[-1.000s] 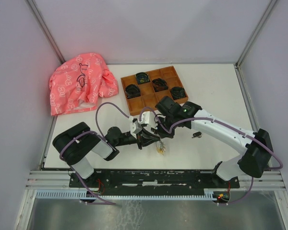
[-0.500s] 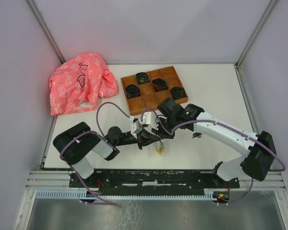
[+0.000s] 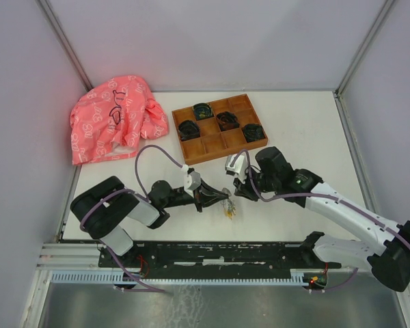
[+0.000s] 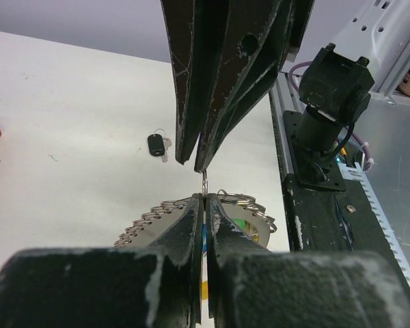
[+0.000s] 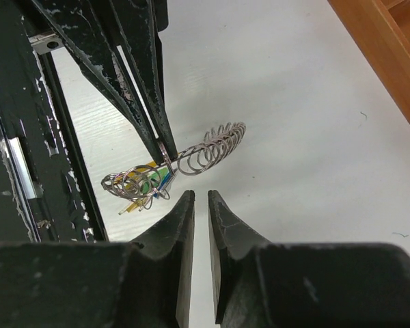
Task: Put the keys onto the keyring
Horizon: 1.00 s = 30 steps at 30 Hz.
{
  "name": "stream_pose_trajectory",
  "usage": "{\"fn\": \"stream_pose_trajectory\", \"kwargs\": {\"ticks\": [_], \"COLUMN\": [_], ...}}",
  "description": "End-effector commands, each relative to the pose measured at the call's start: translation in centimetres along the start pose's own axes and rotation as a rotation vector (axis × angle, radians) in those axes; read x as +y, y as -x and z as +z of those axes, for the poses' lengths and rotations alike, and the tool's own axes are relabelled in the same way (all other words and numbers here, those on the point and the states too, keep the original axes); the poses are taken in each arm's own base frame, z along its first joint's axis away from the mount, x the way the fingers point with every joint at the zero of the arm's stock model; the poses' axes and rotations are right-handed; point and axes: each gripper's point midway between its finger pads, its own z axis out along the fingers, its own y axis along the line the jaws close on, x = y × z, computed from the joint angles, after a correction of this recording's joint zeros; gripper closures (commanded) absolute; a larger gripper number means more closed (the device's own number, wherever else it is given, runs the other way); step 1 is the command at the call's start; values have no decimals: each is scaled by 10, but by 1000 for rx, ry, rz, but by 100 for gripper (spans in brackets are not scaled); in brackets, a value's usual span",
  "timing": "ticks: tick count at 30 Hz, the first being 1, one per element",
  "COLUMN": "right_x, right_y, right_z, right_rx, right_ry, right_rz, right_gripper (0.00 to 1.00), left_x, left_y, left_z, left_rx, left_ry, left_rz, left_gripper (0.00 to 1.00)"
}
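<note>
Left end effector (image 3: 222, 200) pinching keyring (image 5: 191, 159) — coil lying flat, lengthwise toward tray (image 3: 219, 126)

Pink cloth (image 3: 113, 117), white pattern; brown tray (image 3: 219, 130); silver keyring (image 5: 191, 158), green and yellow tags.

No readable text, labels, brands or numbers on anything in view.

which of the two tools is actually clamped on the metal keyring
The left tool: its jaws are pinched shut on the grey coiled-wire keyring. The right tool sits just beside the ring, nearly closed, holding nothing.
</note>
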Motion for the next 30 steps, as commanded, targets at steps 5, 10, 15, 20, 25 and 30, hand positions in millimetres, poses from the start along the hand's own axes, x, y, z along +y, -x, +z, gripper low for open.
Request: {"fn": "stream_pose_trajectory", "kwargs": {"ticks": [5, 10, 15, 20, 25, 30], "right_x": [9, 13, 17, 18, 18, 19], "right_y": [30, 29, 27, 24, 29, 32], "right_z": [0, 2, 3, 2, 3, 6], "right_rx": [-174, -180, -174, -159, -186, -194], "right_ry": [51, 73, 96, 98, 104, 121], "right_rz": [-16, -14, -10, -14, -21, -26], "right_gripper": [79, 79, 79, 79, 79, 84], "left_x": [-10, -10, -10, -9, -11, -13], "left_y": [54, 54, 56, 54, 56, 57], "left_z": [2, 2, 3, 2, 3, 3], "left_rx": [-187, -188, -191, -186, -191, -192], "left_ry": [-30, -31, -33, -27, -41, -48], "left_rz": [158, 156, 155, 155, 155, 152], "left_gripper": [97, 97, 97, 97, 97, 97]}}
